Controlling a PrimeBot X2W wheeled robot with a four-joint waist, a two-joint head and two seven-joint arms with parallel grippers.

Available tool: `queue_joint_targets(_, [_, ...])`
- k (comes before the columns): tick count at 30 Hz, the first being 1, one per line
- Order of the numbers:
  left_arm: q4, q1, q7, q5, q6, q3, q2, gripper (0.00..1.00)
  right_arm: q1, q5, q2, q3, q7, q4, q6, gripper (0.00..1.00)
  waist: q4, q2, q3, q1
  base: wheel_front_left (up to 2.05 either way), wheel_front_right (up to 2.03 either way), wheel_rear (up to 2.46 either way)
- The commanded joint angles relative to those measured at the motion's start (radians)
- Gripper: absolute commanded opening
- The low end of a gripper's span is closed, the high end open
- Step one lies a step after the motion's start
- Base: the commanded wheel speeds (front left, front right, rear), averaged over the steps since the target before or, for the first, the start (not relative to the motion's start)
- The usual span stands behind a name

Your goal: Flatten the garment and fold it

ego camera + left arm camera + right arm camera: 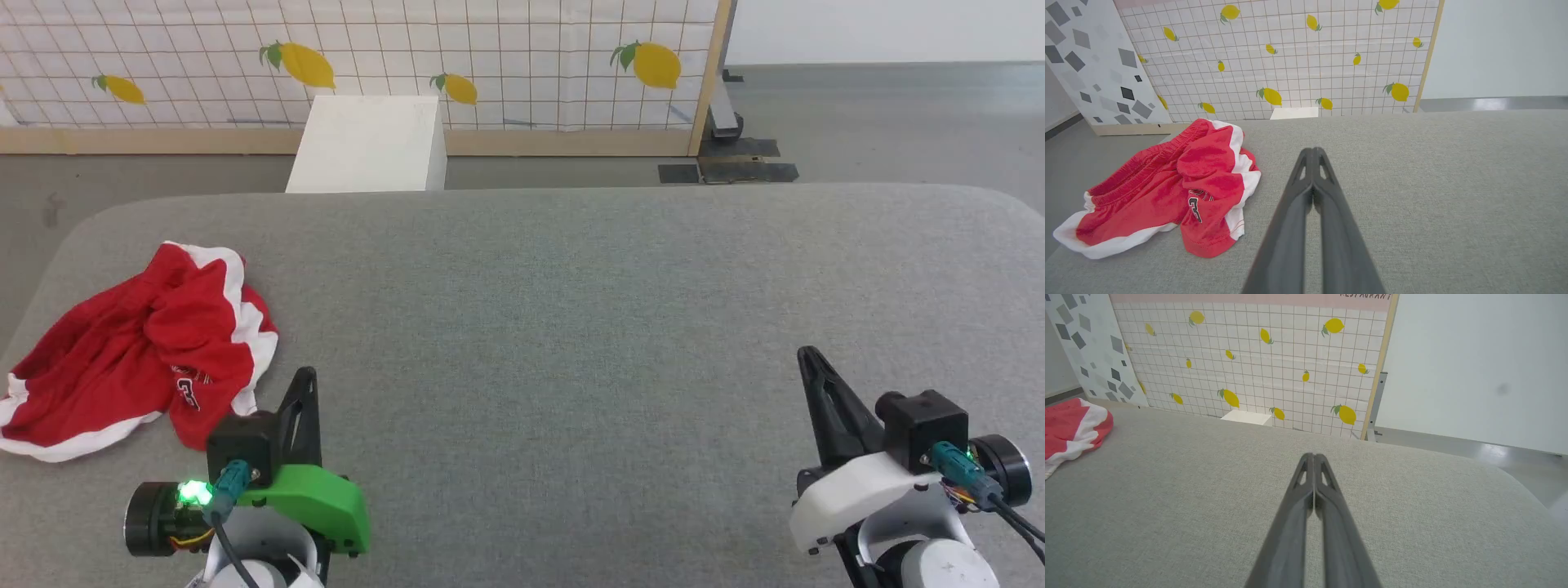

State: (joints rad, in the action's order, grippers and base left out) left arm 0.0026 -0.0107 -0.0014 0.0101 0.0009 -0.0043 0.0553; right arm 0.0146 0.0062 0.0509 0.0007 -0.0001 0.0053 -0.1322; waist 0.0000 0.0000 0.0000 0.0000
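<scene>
Grey fabric-covered table, seen from the robot's head, with rounded far corners and grey floor beyond it. Behind the table stands a white grid-tiled panel printed with yellow lemons and framed in pale wood. A white box sits against the foot of the panel, past the table's far edge.

The garment, red shorts with white trim bands, lies crumpled in a loose heap at the left edge of the table, reaching well into the far half. Its layers are bunched and overlapping, and one white-edged hem trails toward the near left corner.

The left hand hovers over bare table just right of the garment's near end, its two dark fingers pressed together and clamped on nothing. The right hand is well apart from the garment, above the right side of the table, fingers likewise together and holding nothing.

A small white-and-dark logo shows on a fold of the garment nearest the left hand.
</scene>
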Motion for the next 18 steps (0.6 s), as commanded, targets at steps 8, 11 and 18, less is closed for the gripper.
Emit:
queue_joint_targets(8, [-0.003, 0.011, 0.001, -0.01, -0.001, 0.004, -0.005, 0.0, -0.015, -0.006, -0.001, -0.001, 0.0, -0.005, 0.002, 0.0, 0.0, 0.0, 0.0, 0.0, 0.0, 0.0, 0.0])
queue_joint_targets(11, [-0.003, 0.011, 0.001, -0.01, -0.001, 0.004, -0.005, 0.0, -0.015, -0.006, -0.001, -0.001, 0.0, -0.005, 0.002, 0.0, 0.0, 0.0, 0.0, 0.0, 0.0, 0.0, 0.0])
queue_joint_targets(18, [-0.003, 0.011, 0.001, -0.01, -0.001, 0.004, -0.005, 0.0, -0.015, -0.006, -0.001, -0.001, 0.0, -0.005, 0.002, 0.0, 0.0, 0.0, 0.0, 0.0, 0.0, 0.0, 0.0])
